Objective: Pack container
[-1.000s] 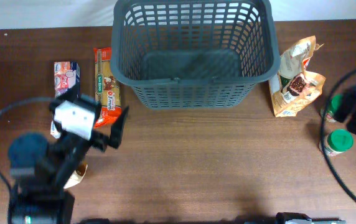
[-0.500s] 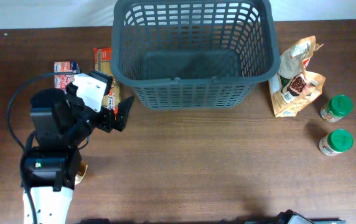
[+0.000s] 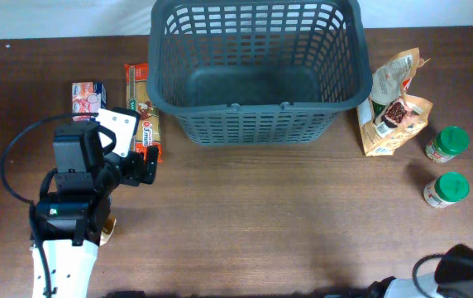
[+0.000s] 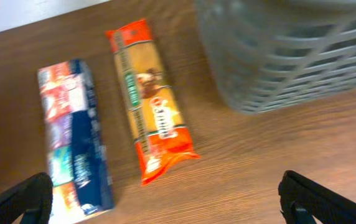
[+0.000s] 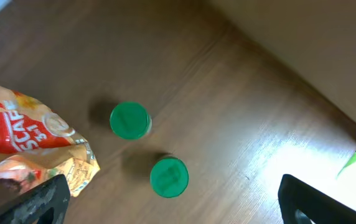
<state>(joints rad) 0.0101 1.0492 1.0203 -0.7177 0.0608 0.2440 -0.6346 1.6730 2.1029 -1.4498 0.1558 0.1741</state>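
The dark grey slotted basket (image 3: 257, 124) stands empty at the table's far middle; its blurred corner shows in the left wrist view (image 4: 290, 56). My left gripper (image 3: 143, 164) is open and empty, well above the table just in front of an orange pasta packet (image 3: 140, 108) (image 4: 150, 127) and a blue and red box (image 3: 88, 95) (image 4: 75, 140). In its wrist view the gripper (image 4: 168, 211) has its jaws wide apart. My right gripper (image 5: 178, 205) is open and empty, high above two green-lidded jars (image 5: 130, 120) (image 5: 169, 177).
Orange snack bags (image 3: 394, 103) (image 5: 28, 140) lean right of the basket. The jars (image 3: 447, 142) (image 3: 445, 189) stand near the table's right edge (image 5: 327, 93). A small tan item (image 3: 106, 233) lies partly under my left arm. My right arm (image 3: 464, 266) shows at the bottom right.
My left gripper has come down and turned in front of the pasta packet, still open. My right arm has left the jars and now sits at the bottom right.
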